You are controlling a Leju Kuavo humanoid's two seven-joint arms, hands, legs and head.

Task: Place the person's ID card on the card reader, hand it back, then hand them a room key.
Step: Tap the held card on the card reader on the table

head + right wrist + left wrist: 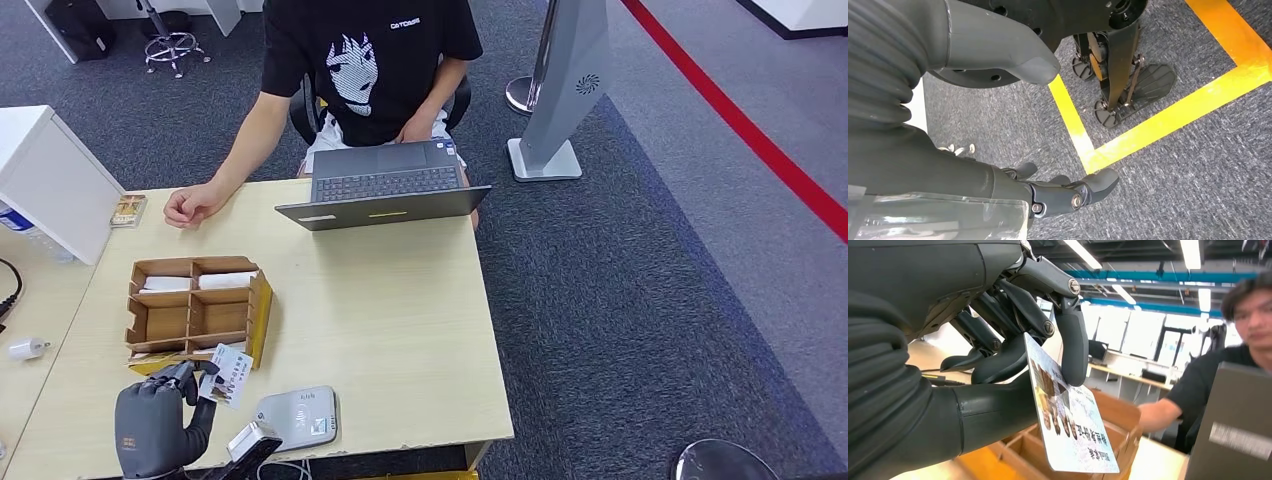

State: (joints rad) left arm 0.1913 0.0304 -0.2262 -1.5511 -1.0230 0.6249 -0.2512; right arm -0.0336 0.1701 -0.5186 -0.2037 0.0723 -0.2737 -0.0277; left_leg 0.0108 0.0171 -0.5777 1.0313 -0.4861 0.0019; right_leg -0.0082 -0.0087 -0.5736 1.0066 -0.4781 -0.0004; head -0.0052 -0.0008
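From the head view, the left hand [160,415] sat at the near-left corner of the pale wooden counter [400,330], pinching the ID card [229,374] between thumb and fingers. The card stood just beside the card reader [297,417] — a flat grey pad with a small label too fine to read — and close to the near end of a cardboard organizer [195,310] whose far compartments held white cards. Across the counter a person [372,70] in a black T-shirt with a printed face rested a fist [190,205] on the surface beside an open laptop [385,190].

In the left wrist view, the ID card [1070,425] was clamped at its edge between the thick thumb and a dark finger [1073,345]; its face carried a photo and lines of print (shown inverted, not legible).

In the right wrist view, the right hand [1058,192] hung over grey carpet crossed by yellow tape [1148,130], fingers loosely apart and holding nothing.
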